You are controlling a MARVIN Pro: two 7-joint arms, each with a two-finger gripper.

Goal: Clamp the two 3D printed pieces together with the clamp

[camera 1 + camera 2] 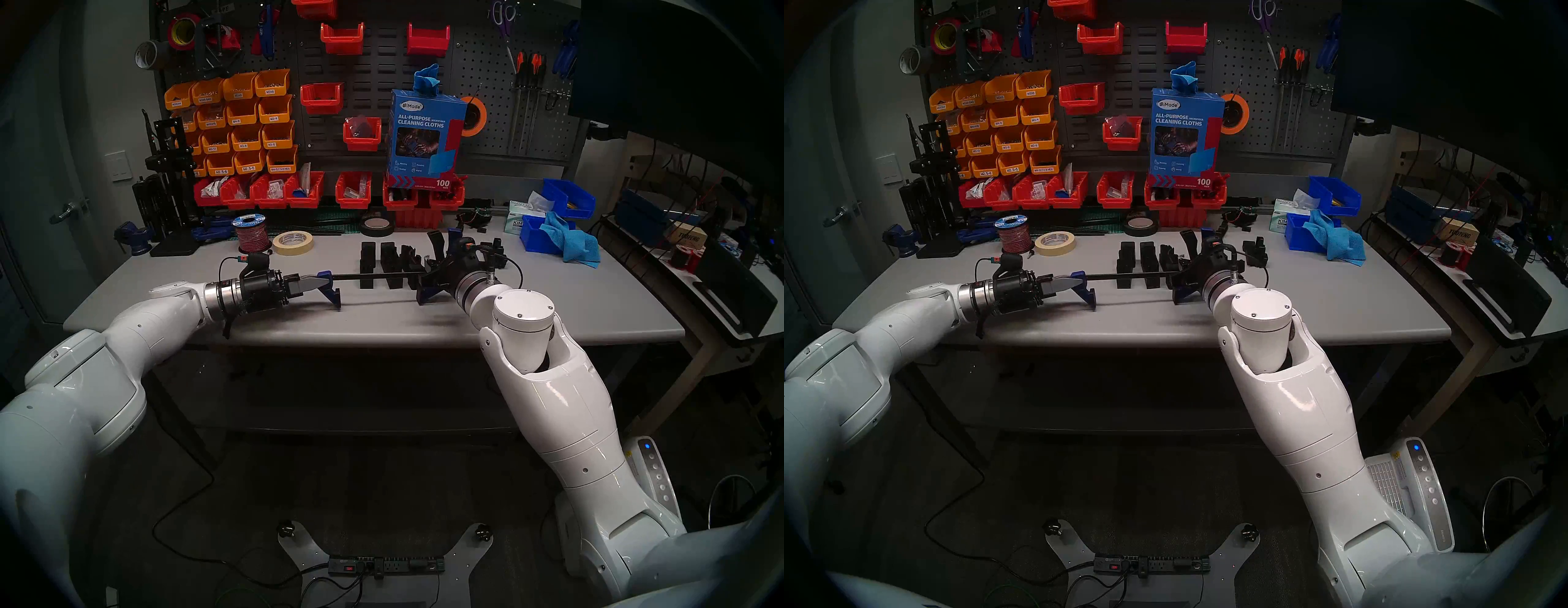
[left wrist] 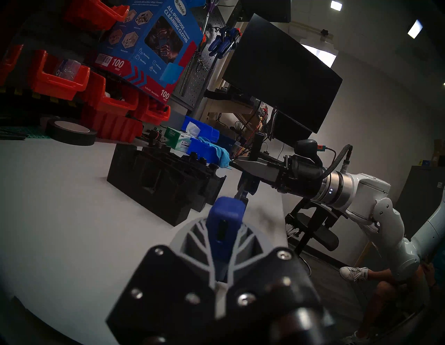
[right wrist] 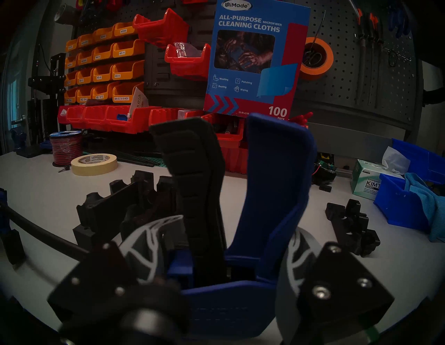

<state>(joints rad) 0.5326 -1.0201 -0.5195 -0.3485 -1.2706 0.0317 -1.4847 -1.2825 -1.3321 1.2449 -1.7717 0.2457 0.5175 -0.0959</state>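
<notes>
- Clamp (image 1: 373,278) held level above the table (image 1: 551,305), carried at both ends, bar running left to right just in front of the black printed pieces (image 1: 384,259).
- Left gripper (image 1: 316,283) pressed together on the blue end jaw of the clamp; seen in the left wrist view with the blue block pinched between the grey fingers (image 2: 192,237). Hold at the far end judged to steady the long bar and keep it from swinging.
- Right gripper (image 1: 432,271) closed around the handle end; in the right wrist view the black trigger and blue grip stand up between its fingers (image 3: 144,243). Grip there judged to leave the trigger within reach for squeezing later.
- Clamp jaws well apart on the bar, both pointing down toward the table, gap wide enough to straddle the parts.
- Printed pieces standing side by side on the table, close together, behind the bar; not yet between the jaws.
- Contact between bar and pieces: cannot tell from these views.
- Step in hand judged as lining the clamp up with the pieces; clamping not yet done.
</notes>
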